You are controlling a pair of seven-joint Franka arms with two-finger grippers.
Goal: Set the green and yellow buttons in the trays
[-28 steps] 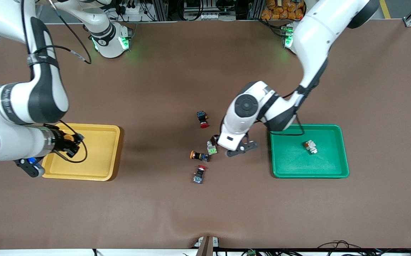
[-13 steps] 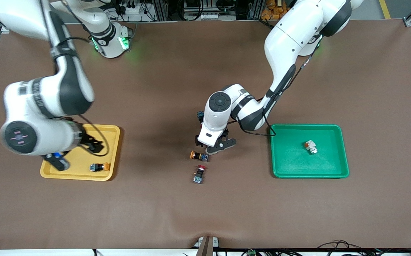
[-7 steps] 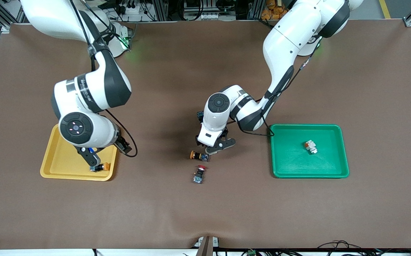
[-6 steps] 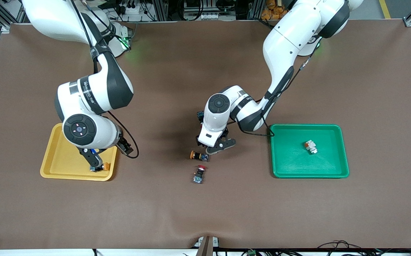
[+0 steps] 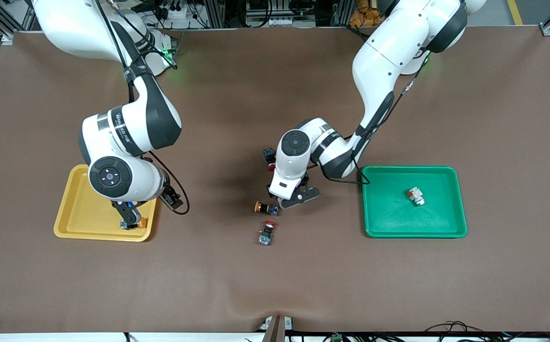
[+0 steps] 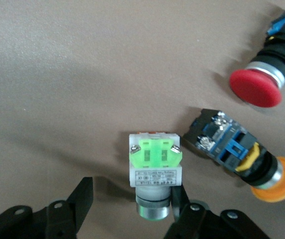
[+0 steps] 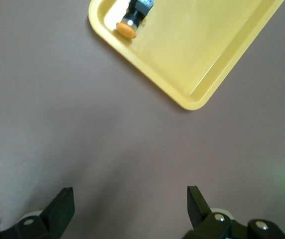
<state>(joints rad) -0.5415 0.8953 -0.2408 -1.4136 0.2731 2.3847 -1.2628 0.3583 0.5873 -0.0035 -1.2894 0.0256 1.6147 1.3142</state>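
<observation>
My left gripper (image 5: 288,198) is open and low over the middle of the table, hiding a silver-white green button there. In the left wrist view that green button (image 6: 155,172) lies on the table between my open fingers (image 6: 132,193), close against one finger (image 6: 178,199) and apart from the other. A yellow button (image 5: 266,207) lies beside it and shows in the left wrist view (image 6: 247,157). Another green button (image 5: 415,195) lies in the green tray (image 5: 415,232). A yellow button (image 5: 138,223) lies in the yellow tray (image 5: 77,209). My right gripper (image 5: 171,198) is open and empty beside that tray (image 7: 197,45).
Two red-capped black switches lie near the left gripper: one (image 5: 266,234) nearer the front camera, one (image 5: 270,159) farther from it. The nearer one shows in the left wrist view (image 6: 264,79). The brown table mat has dark cables at its front edge (image 5: 275,304).
My right gripper let the yellow button go into the yellow tray and swung off the tray toward the table's middle. My left gripper moved over the green button and settled lower.
</observation>
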